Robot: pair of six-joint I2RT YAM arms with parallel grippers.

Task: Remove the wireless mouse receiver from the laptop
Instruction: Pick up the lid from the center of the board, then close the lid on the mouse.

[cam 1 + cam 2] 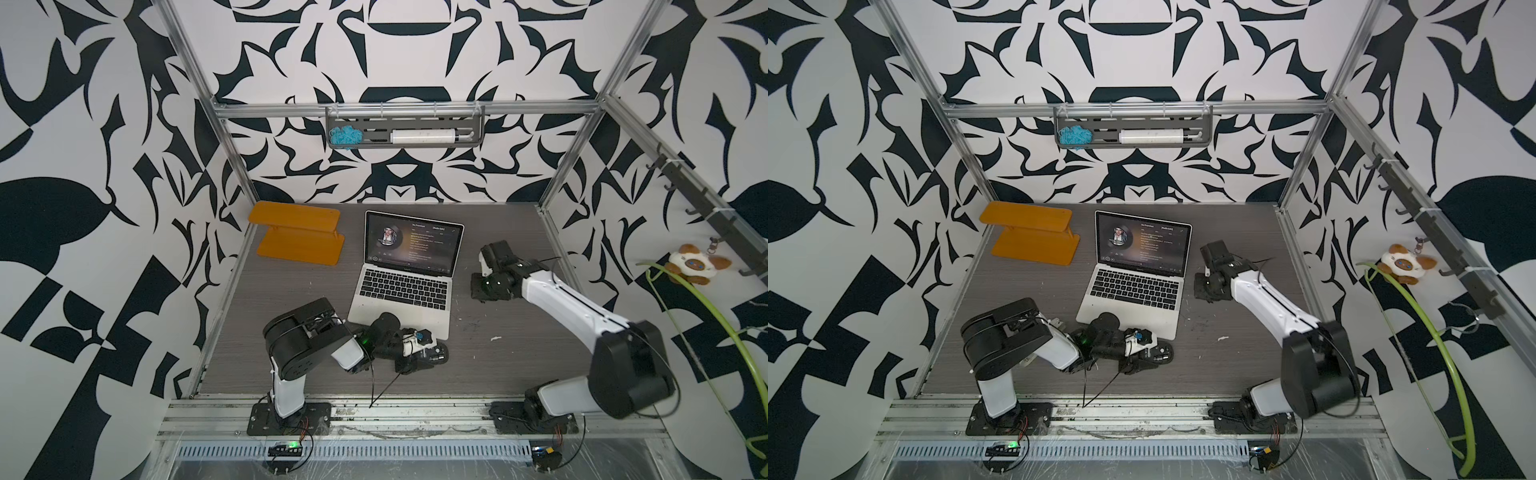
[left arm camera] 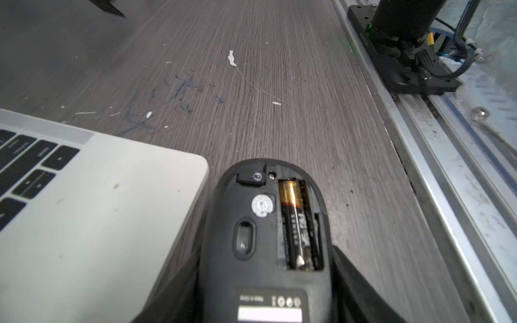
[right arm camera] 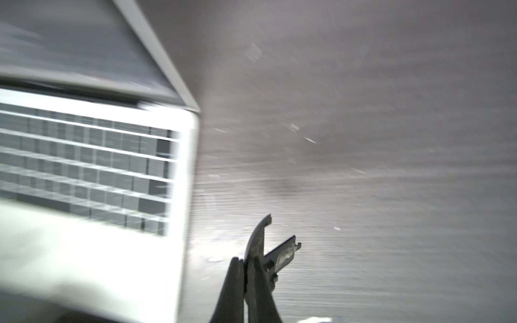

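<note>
While the open laptop [image 1: 405,286] [image 1: 1136,286] sits in the middle of the counter [image 1: 519,353], its screen lit with a dark music player, both arms reach in near its right side. The right fingers [image 3: 233,279] are pressed together just beside the laptop's right edge, about level with the keyboard and clear of the casing. Pinched at their tips is the wireless mouse's battery cover, a small dark angled piece that pokes out past them over bare counter, apart from the laptop's side. That wrist picture is blurred, so its finer shape cannot be made out.

The left fingers [image 2: 355,282] grip a black mouse [image 2: 251,251] by its two sides, just off the laptop's front right corner. The mouse lies belly up, its cover off, with a black and gold battery [image 2: 296,223] bare in its bay. Whether it rests on the counter or hangs just above it I cannot tell.

An orange stand [image 1: 299,239] sits at the back left of the counter, well apart from the laptop.
</note>
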